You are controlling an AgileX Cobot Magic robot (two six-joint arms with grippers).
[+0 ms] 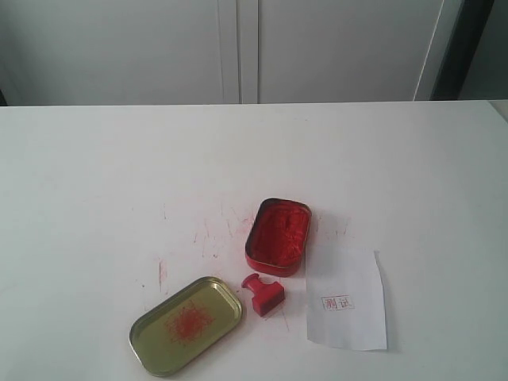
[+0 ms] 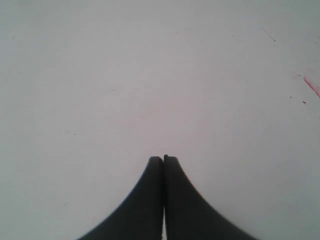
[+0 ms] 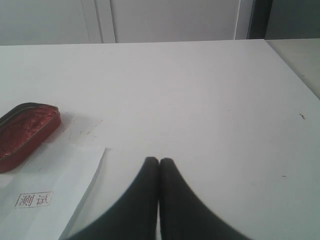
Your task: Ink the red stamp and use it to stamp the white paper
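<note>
Red is marking most of what we are seeing on the white tabletop (image 1: 95, 175). The open ink tin (image 1: 278, 236) is sitting near the middle of the exterior view, showing its red pad. The stamp (image 1: 263, 294) is lying tipped over just off the tin's six o'clock, with its knob pointing toward ten o'clock. The gold lid (image 1: 186, 325) is resting at the tin's seven o'clock, inside up and smeared red in the middle. The paper (image 1: 346, 302) is lying flat at the tin's four o'clock, near the stamp but apart from it, and is carrying a small red boxed print (image 1: 338, 302). The left claw (image 2: 163, 159) is hanging over bare tabletop with its fingers pressed together, gripping nothing. The right claw (image 3: 159, 161) is likewise showing closed and empty, its tips high above the table and well away from the paper.
</note>
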